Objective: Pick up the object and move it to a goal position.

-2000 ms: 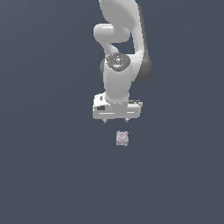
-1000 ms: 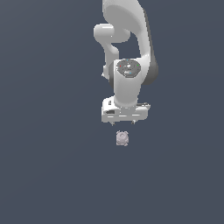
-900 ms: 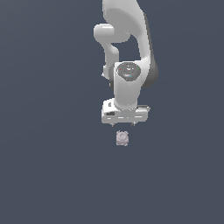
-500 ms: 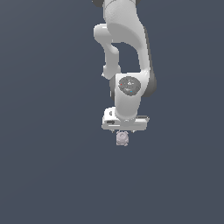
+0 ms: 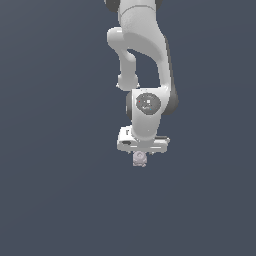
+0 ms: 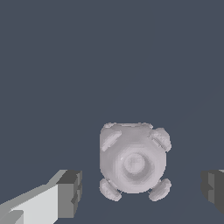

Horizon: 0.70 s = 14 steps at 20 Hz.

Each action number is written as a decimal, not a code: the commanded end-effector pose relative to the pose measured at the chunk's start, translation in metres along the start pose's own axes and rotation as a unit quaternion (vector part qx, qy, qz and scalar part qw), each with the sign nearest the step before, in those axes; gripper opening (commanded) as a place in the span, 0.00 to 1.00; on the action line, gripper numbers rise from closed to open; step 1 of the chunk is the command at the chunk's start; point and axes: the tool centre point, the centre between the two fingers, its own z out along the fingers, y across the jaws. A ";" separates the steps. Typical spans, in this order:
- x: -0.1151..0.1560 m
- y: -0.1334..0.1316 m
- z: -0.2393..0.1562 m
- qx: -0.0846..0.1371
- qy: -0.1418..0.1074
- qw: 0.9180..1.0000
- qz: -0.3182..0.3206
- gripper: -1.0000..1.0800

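The object (image 6: 132, 162) is a pale grey-lilac lump, roughly cube-shaped, with knobbly corners and a round mark on its face. In the exterior view the object (image 5: 139, 158) peeks out just below the white hand. My gripper (image 6: 142, 188) is open and straddles it, one finger (image 6: 69, 194) on each side with gaps to the lump. In the exterior view the gripper (image 5: 142, 153) sits low over the object and the fingertips just show below the hand.
A flat, dark grey-blue floor (image 5: 55, 190) fills both views. The white arm (image 5: 145, 60) rises from the hand toward the top of the exterior view.
The arm has come down and forward toward the object. The gap seen earlier between the hand and the lump has closed, and the hand now partly covers it.
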 end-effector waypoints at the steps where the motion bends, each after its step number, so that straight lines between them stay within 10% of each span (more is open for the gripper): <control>1: 0.000 0.000 0.005 0.000 0.000 1.000 0.000 0.96; 14: 0.001 0.000 0.050 0.000 0.000 1.000 0.002 0.96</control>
